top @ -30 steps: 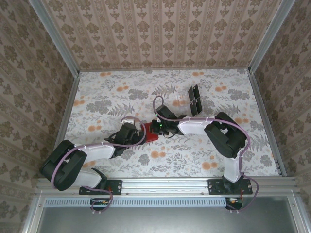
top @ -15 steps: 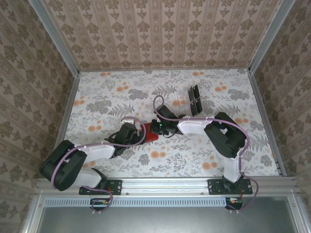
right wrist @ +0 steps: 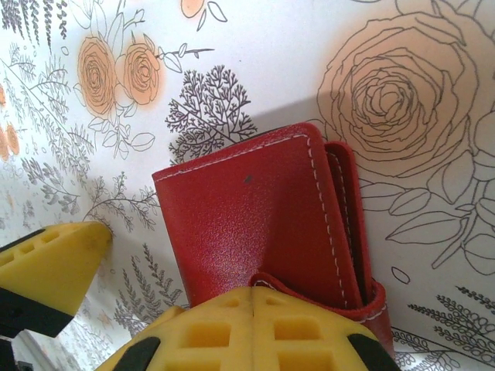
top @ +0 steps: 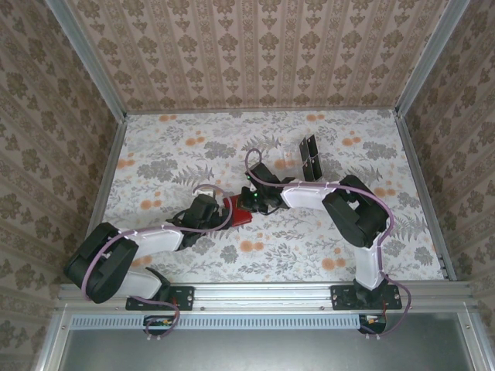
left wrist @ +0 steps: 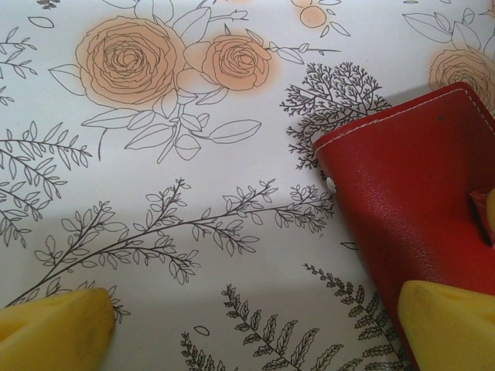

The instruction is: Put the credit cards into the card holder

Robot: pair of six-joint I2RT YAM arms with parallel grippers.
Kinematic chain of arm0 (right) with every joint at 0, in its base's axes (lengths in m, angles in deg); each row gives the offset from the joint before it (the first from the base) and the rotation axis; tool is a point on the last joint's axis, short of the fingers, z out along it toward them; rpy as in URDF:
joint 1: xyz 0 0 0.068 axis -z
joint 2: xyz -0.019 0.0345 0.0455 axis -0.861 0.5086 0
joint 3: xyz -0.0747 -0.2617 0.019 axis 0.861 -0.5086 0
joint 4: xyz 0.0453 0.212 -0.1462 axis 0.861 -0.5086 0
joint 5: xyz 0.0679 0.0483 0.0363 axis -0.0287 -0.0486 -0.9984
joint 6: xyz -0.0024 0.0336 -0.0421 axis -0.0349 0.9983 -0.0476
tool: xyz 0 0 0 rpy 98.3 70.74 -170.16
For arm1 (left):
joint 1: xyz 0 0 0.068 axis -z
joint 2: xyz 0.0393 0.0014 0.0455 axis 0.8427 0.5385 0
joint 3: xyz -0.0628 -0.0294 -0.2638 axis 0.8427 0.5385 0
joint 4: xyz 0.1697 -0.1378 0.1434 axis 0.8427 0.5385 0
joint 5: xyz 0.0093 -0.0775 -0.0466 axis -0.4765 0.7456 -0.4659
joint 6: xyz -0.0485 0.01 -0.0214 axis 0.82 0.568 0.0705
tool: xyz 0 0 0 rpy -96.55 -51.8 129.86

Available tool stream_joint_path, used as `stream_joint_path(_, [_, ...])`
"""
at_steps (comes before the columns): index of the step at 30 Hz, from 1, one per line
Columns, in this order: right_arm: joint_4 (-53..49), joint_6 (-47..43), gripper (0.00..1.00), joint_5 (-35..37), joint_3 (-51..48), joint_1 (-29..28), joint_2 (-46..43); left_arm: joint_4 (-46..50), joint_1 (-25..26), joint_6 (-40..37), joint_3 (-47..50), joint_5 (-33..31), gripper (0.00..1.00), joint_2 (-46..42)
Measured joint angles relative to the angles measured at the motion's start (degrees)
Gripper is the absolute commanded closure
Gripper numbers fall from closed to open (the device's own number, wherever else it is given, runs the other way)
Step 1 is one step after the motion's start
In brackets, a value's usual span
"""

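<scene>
The red card holder (right wrist: pixel 263 216) lies folded at mid-frame on the floral surface (left wrist: pixel 155 193). My right hand (right wrist: pixel 255 332) seems pinched on its clasp tab; my left hand (left wrist: pixel 247 325) is spread. It looks light, supple, slick leatherette, so I would grip the stitched edge.

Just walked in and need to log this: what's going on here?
Both arms meet mid-table over the red wallet, which lies folded shut on the flowered table. The left gripper is open, one finger at the wallet's edge. The right gripper hangs over its clasp end; its grip is unclear. Dark cards wait farther back.
</scene>
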Motion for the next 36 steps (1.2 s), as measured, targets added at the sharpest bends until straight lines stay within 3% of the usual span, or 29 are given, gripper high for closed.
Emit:
stream_joint_path(8, [1.55,1.14,0.99,-1.6,-0.96,0.37,-0.44,-0.7,0.0,1.07,0.33,-0.02,0.01,0.26])
stream_joint_path(14, [2.29,1.09,0.74,-1.75,-1.33,0.35,-0.96,-0.72,-0.07,1.22,0.31,0.0,0.01,0.04])
stream_joint_path(27, [-1.6,-1.75,0.41,0.61,4.07,0.15,-1.49,3.91,-2.51,1.53,-1.09,5.51,0.0,-3.76])
stream_joint_path(36, [-4.07,-4.76,0.2,4.74,4.04,3.76,-14.19,11.85,-8.28,-0.72,-6.32,5.31,0.0,-11.39])
